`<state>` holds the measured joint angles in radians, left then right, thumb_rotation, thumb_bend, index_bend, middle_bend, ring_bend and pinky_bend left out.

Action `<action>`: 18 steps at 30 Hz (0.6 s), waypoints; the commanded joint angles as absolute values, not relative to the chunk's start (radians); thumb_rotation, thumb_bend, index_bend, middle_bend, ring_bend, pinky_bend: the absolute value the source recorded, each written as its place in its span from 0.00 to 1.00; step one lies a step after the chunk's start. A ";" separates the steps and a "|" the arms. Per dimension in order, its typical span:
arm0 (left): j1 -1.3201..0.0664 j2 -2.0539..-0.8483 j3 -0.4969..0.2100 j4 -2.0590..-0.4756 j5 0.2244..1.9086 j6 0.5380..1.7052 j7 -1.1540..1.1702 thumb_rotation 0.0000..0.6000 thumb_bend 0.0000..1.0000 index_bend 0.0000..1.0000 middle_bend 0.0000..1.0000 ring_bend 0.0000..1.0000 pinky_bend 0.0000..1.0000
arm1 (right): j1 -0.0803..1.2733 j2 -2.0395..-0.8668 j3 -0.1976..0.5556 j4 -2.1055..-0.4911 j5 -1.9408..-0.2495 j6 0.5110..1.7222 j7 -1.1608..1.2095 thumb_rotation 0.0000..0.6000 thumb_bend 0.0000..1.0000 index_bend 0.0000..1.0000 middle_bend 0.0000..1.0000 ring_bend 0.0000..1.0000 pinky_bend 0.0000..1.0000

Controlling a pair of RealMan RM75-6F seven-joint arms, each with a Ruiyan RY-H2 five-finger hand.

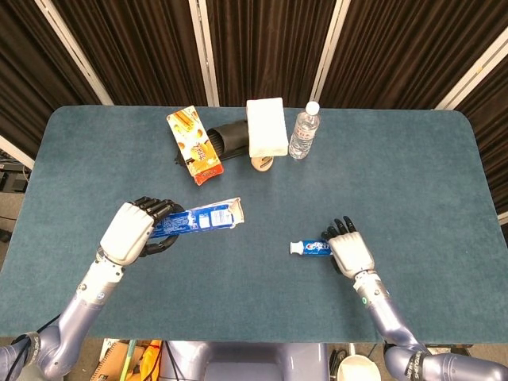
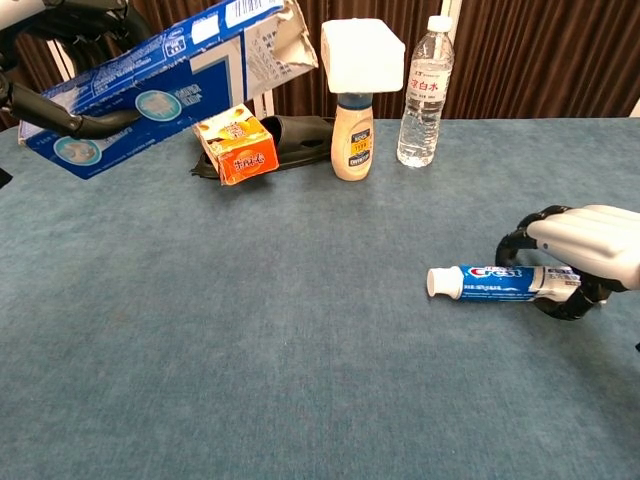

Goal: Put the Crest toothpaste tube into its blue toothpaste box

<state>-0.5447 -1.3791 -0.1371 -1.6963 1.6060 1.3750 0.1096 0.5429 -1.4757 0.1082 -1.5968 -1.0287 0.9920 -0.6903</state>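
Closing on the tube, box held ready.

My right robot hand (image 2: 580,243) curls around the Crest toothpaste tube (image 2: 500,282) lying on the desk (image 2: 300,330), apparently not fully clamped; I'd firm that grip before lifting toward the blue toothpaste box (image 2: 165,65) my left robot hand (image 1: 135,230) grips aloft.

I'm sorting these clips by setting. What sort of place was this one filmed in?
Probably a lab or test booth, not a home: a table covered in blue-green felt, dark curtains hung behind it, and unrelated items lined up at the back, such as a water bottle, a snack box and a slipper.
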 commanded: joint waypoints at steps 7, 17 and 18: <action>-0.543 -1.380 -0.137 -1.696 1.610 1.372 0.106 1.00 0.46 0.41 0.52 0.50 0.51 | 0.542 -1.488 0.085 -1.566 -1.037 1.008 -0.653 1.00 0.42 0.67 0.61 0.50 0.56; -0.541 -1.390 -0.135 -1.688 1.617 1.373 0.088 1.00 0.46 0.41 0.52 0.50 0.51 | 0.528 -1.398 0.098 -1.649 -1.228 1.096 -0.504 1.00 0.43 0.85 0.76 0.66 0.74; -0.541 -1.392 -0.134 -1.688 1.617 1.371 0.086 1.00 0.46 0.41 0.52 0.50 0.51 | 0.528 -1.383 0.102 -1.662 -1.244 1.105 -0.491 1.00 0.43 0.85 0.76 0.67 0.74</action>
